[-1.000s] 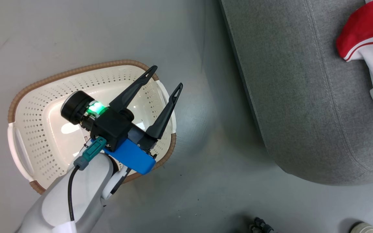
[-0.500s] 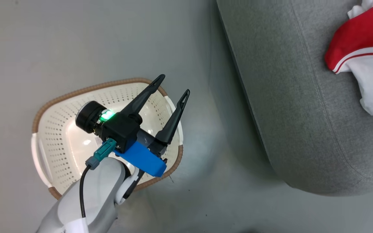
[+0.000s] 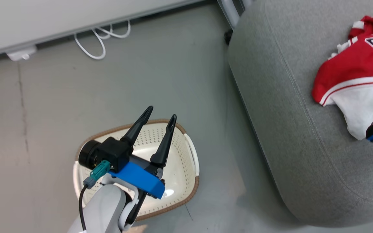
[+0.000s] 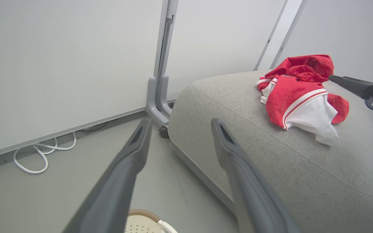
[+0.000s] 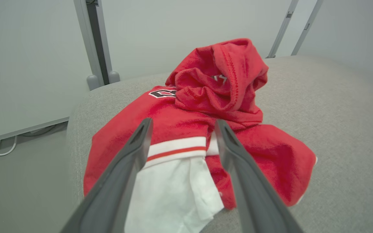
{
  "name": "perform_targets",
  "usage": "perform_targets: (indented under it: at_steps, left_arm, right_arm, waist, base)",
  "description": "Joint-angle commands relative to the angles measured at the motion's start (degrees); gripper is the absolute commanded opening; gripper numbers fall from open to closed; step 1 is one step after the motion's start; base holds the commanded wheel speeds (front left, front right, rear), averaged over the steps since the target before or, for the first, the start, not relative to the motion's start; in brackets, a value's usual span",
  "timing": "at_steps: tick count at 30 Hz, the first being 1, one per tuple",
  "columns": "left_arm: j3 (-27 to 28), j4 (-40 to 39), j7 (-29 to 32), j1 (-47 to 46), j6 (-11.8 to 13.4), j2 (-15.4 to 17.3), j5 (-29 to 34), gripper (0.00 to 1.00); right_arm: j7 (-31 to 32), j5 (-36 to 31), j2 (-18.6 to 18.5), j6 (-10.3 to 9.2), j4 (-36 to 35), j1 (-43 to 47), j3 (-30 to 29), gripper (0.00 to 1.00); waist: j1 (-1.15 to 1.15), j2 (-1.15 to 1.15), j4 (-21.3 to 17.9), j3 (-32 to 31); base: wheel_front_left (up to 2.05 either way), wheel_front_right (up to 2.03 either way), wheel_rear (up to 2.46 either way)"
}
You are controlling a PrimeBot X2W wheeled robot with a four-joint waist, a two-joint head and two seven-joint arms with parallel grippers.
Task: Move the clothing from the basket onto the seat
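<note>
Clothing point(image 3: 351, 74): red-and-white heap lying on the seat point(image 3: 287, 113), at the right of the head view.
Basket point(image 3: 181, 161): on the floor point(image 3: 141, 64), near the seat, not touching it.
Left gripper point(image 3: 161, 112): above the basket, fingers spread, holding nothing.
Right gripper point(image 5: 183, 122): fingers parted, pointing at the clothing, clasping nothing.
White cable point(image 3: 99, 42): looped by the wall.

Clothing point(image 5: 180, 126) red, white trim, dark numerals; basket point(image 3: 181, 161) cream, perforated, brown rim; seat point(image 3: 287, 129) grey.
</note>
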Motion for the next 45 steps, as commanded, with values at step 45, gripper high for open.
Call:
perform_targets:
  at_steps: [45]
  left_arm:
    - [19.8,2.9,-0.2,17.3,-0.4,-2.9,2.1,1.00]
  right_arm:
    - [6.1,12.5,9.7,0.01,-29.9,34.3,21.0,1.00]
  waist:
    - [0.01,-0.01,16.7,-19.5]
  base:
    - [0.00,0.00,0.00]
